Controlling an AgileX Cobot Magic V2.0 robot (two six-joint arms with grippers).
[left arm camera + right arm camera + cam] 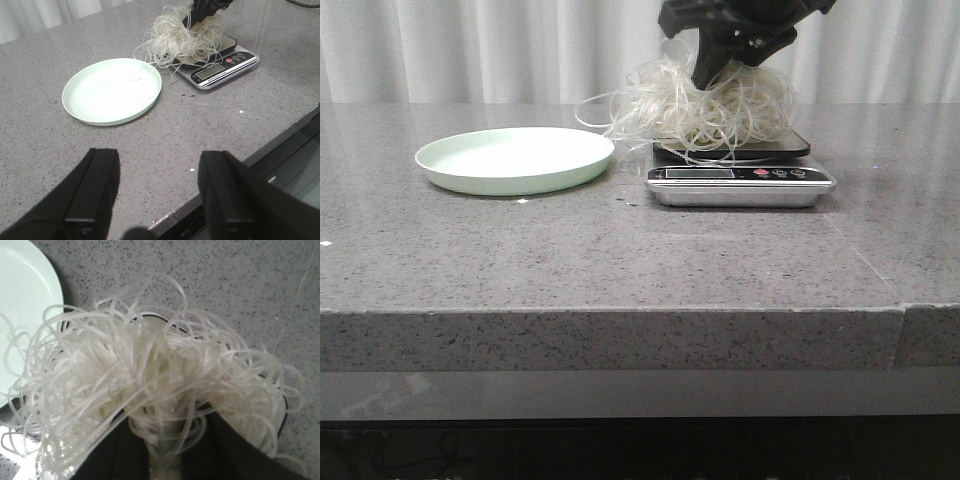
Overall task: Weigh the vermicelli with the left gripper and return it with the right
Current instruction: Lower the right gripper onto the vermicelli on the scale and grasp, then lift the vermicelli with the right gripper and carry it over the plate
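The vermicelli [705, 105], a fluffy whitish tangle, sits on the platform of a silver kitchen scale [740, 182], with stray loops hanging toward the plate. It also shows in the left wrist view [182, 37] and fills the right wrist view [150, 390]. My right gripper [705, 75] comes down from above and is shut on a bunch of strands; its black fingers [115, 450] pinch them. My left gripper [160, 185] is open and empty, high above the table's front edge, far from the scale. It does not show in the front view.
A pale green round plate [515, 160] lies empty to the left of the scale; it also shows in the left wrist view [112, 90]. The grey speckled table's front edge [240, 160] runs right under my left gripper. White curtains hang behind.
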